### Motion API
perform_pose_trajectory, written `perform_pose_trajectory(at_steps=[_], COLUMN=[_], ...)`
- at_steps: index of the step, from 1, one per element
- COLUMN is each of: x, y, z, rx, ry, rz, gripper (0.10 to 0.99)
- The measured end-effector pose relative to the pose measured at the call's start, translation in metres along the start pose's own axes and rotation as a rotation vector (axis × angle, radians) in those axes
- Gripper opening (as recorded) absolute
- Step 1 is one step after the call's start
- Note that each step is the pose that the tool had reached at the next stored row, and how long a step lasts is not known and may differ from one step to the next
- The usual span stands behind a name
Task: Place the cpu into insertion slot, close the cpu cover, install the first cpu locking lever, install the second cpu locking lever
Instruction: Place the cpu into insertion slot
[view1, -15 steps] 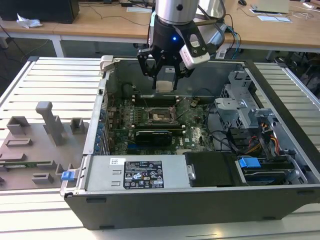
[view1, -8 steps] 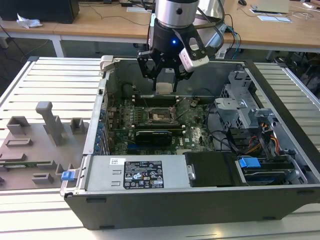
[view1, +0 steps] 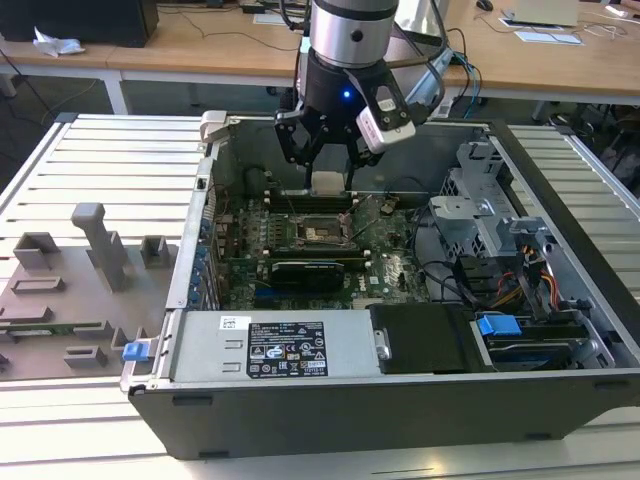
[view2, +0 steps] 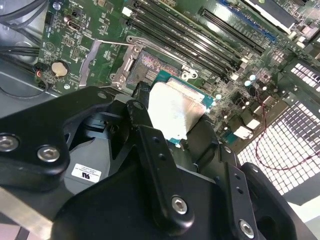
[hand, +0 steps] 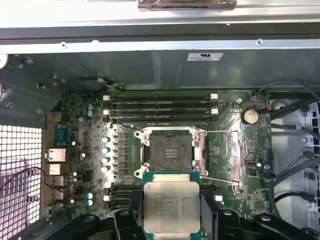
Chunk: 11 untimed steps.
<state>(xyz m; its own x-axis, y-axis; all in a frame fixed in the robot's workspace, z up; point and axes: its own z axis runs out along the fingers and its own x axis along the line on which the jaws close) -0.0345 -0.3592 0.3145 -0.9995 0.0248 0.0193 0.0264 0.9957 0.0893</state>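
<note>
My gripper hangs inside the open computer case, shut on the cpu, a pale square chip held flat by its edges. In both wrist views the cpu sits between the black fingers, above the green motherboard and just off to one side of the insertion slot. The insertion slot lies bare, showing its dark centre and silvery rim. The cpu cover is swung open beside the slot, and thin wire levers stand raised along it.
Black memory slots run along the slot's far side near the case wall. A black card, the power supply and a drive cage with cables crowd the case. Grey fixtures stand on the slatted table at the exterior view's left.
</note>
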Motion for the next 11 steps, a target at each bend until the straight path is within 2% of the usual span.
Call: perform_pose_trajectory(at_steps=[11], x=[-0.0002], y=[-0.0009], z=[0.01], rx=[0.0], ry=[0.0], rz=[0.0], gripper=[0.545])
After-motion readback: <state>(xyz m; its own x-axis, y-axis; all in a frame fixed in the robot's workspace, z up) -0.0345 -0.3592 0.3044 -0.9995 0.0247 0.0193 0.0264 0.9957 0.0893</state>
